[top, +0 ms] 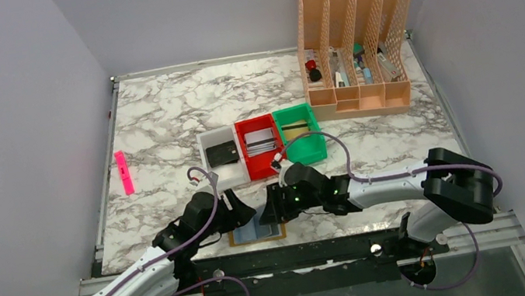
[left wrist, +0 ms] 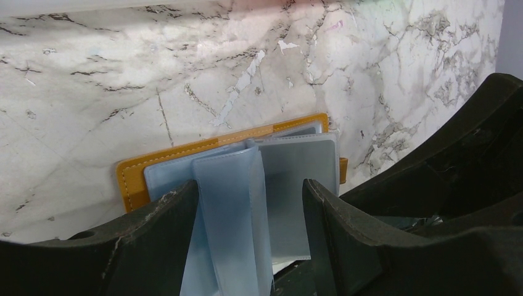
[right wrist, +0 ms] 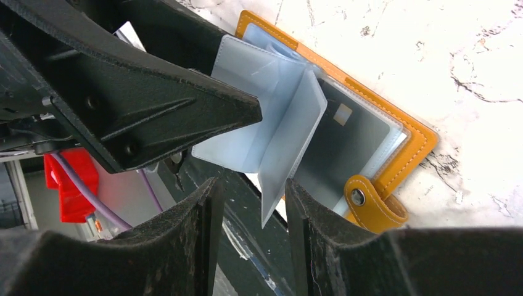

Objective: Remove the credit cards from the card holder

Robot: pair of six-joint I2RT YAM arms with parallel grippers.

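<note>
Straddling an upright clear sleeve (left wrist: pixel 231 209) with the left gripper (left wrist: pixel 250 246), fingers spread and clamping nothing, just brushing the plastic on one side. Holding the right gripper (right wrist: pixel 254 246) likewise released, fingers narrowly apart around a loose sleeve edge. Risking, on closing either one, pinching floppy plastic alone instead of a card, then dragging the whole unpinned card holder (left wrist: pixel 290 185) along on pulling. Risking also creasing or tearing a sleeve, or knocking the two grippers together, working this tightly face to face. Risking nudging the holder, lying just under and between both grippers, over the edge of the surface (left wrist: pixel 185 74) close by. Showing, outward from the fingers, a tan stitched cover lying open and flat, pale blue sleeves fanning up from the spine, a card (right wrist: pixel 351 139) with a chip sitting in the sleeve just ahead of the right gripper, and a snap tab (right wrist: pixel 373 203) sticking out just beside that gripper's finger.
</note>
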